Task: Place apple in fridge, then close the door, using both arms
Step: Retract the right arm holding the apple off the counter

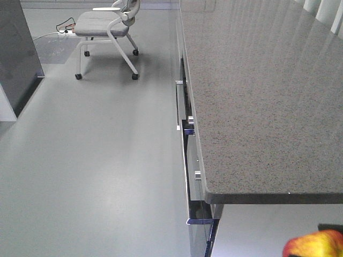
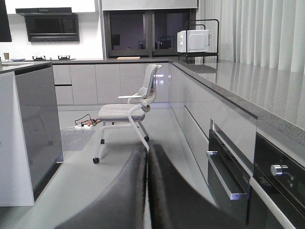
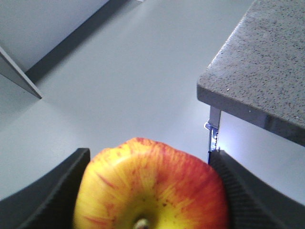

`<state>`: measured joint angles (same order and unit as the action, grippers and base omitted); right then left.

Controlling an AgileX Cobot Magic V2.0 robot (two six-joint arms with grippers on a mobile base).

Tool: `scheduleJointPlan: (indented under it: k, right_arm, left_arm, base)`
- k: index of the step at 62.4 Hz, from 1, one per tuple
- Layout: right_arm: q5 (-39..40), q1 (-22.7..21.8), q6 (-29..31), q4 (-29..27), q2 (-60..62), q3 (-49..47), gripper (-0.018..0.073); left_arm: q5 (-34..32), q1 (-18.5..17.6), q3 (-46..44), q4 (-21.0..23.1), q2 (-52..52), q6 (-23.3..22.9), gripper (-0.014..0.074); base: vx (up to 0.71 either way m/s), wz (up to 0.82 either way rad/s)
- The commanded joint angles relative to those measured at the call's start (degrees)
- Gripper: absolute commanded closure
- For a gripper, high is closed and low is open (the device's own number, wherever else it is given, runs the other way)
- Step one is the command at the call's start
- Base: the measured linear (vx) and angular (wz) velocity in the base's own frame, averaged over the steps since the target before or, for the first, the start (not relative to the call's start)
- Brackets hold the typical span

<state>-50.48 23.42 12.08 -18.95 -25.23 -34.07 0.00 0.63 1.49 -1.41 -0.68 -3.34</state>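
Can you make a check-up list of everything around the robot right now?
Surface: speckled grey countertop, bare nearby; microwave at its far end.
Job's things: apple held in the air beside the countertop corner; fridge and door not clearly seen.
Clutter: nothing seen.
Grippers: right gripper shut on the apple; left gripper shut, empty.
Cables: cable lying on the floor by the chair.
Surroundings: wheeled chair, grey floor, oven under the countertop.

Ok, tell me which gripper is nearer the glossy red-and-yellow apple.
Right. The right gripper clamps the glossy red-and-yellow apple between its jaws; the left gripper, shut, shows no apple in its view.
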Motion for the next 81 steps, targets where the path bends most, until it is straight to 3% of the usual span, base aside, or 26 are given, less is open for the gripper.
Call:
scheduleJointPlan:
  k: [1,17,81]
  right_arm:
    - [1.28,0.12,0.54,-1.56,2.71,-1.39,0.0165]
    - [0.68,0.12,0.24,-1.56,8.31,-1.39,0.0165]
    - [0.56,0.12,0.24,-1.51,8.37,-1.39,0.0166]
  left_arm:
    - [-4.43,0.02,1.24,0.57,-0.84,-0.58,0.0603]
    - [-4.43,0.02,1.24,0.57,-0.84,-0.58,0.0603]
    - [-4.43,0.02,1.24,0.57,-0.84,-0.58,0.0603]
  base:
    - [0.0,0.0]
    - [0.0,0.0]
    - [0.0,0.0]
